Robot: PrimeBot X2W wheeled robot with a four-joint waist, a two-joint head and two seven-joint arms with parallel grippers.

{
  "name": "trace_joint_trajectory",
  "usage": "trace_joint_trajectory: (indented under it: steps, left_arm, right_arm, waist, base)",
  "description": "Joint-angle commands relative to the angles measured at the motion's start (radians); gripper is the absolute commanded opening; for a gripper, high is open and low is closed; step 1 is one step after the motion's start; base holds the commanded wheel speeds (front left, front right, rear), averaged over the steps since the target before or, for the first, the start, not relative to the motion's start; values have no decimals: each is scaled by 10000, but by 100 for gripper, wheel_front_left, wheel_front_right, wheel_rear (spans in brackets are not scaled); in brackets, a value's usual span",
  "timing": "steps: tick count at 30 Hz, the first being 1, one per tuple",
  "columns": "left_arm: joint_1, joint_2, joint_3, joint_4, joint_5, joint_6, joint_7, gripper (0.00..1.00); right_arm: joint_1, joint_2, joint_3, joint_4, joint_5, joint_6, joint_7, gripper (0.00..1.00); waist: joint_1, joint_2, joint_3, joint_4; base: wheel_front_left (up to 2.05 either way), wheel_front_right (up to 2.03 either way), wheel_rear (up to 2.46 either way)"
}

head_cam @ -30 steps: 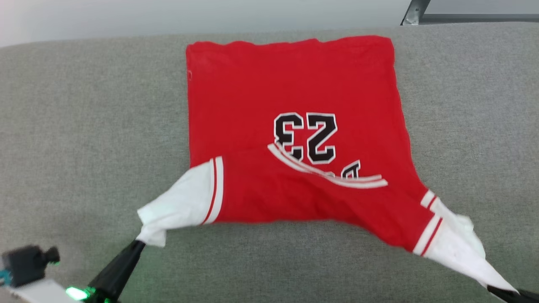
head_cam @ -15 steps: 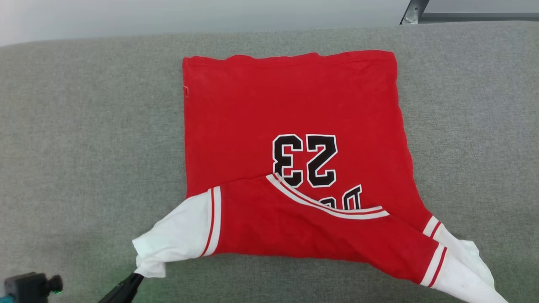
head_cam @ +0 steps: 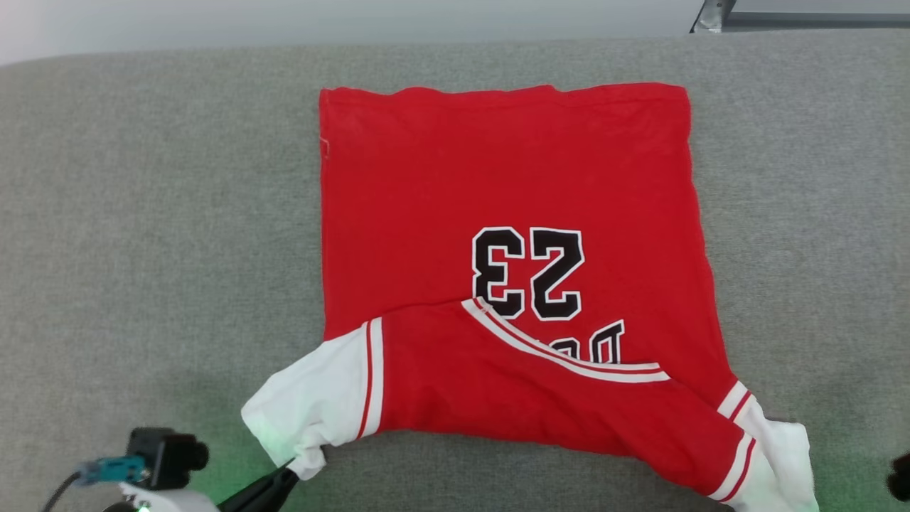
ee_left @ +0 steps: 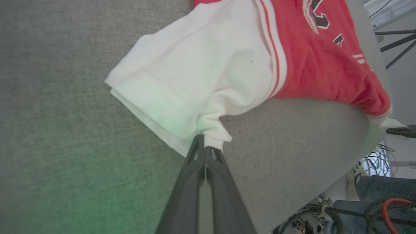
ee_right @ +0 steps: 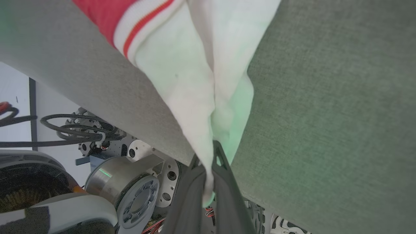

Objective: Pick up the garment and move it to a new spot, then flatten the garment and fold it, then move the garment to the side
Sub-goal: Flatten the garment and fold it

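- The garment (head_cam: 512, 213) lies spread on the grey surface (head_cam: 142, 213), mostly flat. Its collar end is doubled over, perhaps a first fold. Flattening seems underway, with folding and moving aside left to do.
- Left gripper (ee_left: 204, 144): jaws clamped on a white sleeve end, the red body stretching away beyond the tips.
- Right gripper (ee_right: 209, 159): jaws pinched on the other sleeve end, drawn over the surface's edge.

Garment (head_cam: 498, 185) is showing a bright red body, black "23" and lettering outlined in white, and red-and-white stripe trim. Sleeve end at the left gripper (ee_left: 204, 146) tips is reading white, tinting green right by the dark fingers (ee_left: 190, 182). Same white-going-green at the right gripper (ee_right: 208, 156). Red stripes are running just beyond each white end. Surface (head_cam: 156, 213) under both is showing plain flecked grey.
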Motion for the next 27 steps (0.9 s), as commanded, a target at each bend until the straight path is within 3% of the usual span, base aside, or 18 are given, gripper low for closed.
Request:
trace_joint_trajectory:
  steps: [1, 9, 17, 18, 20, 21, 22, 27]
  left_arm:
    - [-130, -80, -49, 75, 104, 59, 61, 0]
    - [-1093, -675, -557, 1116, 895, 181, 666, 0]
    - [-1459, -953, -555, 1607, 970, -13, 593, 0]
    - [-1472, -950, -542, 1630, 975, -22, 583, 0]
    - [-1479, -944, -507, 1656, 961, -30, 526, 0]
    - [-1460, -934, -491, 1655, 933, -35, 509, 0]
    - [-1445, -923, -468, 1634, 924, -54, 475, 0]
    - [-1238, -796, -307, 1367, 792, -41, 214, 0]
  right_arm:
    - [-195, 166, 79, 90, -116, 7, 56, 0]
    - [-1694, 1733, 686, 1633, -1629, -2, 342, 0]
    - [-2304, 2173, 1332, 2287, -2111, -39, 176, 0]
    - [-2356, 2182, 1373, 2329, -2144, -39, 134, 4]
    - [-2486, 2250, 1326, 2379, -2198, -62, -114, 45]
    - [-2547, 2272, 1287, 2352, -2174, -62, -216, 76]
    - [-2596, 2284, 1206, 2286, -2129, -62, -338, 100]
    - [-2384, 1652, 298, 1384, -1642, -58, -425, 100]
  waist:
    - [0, 0, 60, 62]
    - [0, 0, 326, 235]
    - [0, 0, 438, 227]
    - [0, 0, 434, 208]
    - [0, 0, 418, 157]
    - [0, 0, 405, 123]
    - [0, 0, 386, 88]
    - [0, 0, 281, -80]
  base:
    - [0, 0, 0]
    - [0, 0, 0]
    - [0, 0, 0]
    - [0, 0, 0]
    - [0, 0, 0]
    - [0, 0, 0]
    - [0, 0, 0]
    - [0, 0, 0]
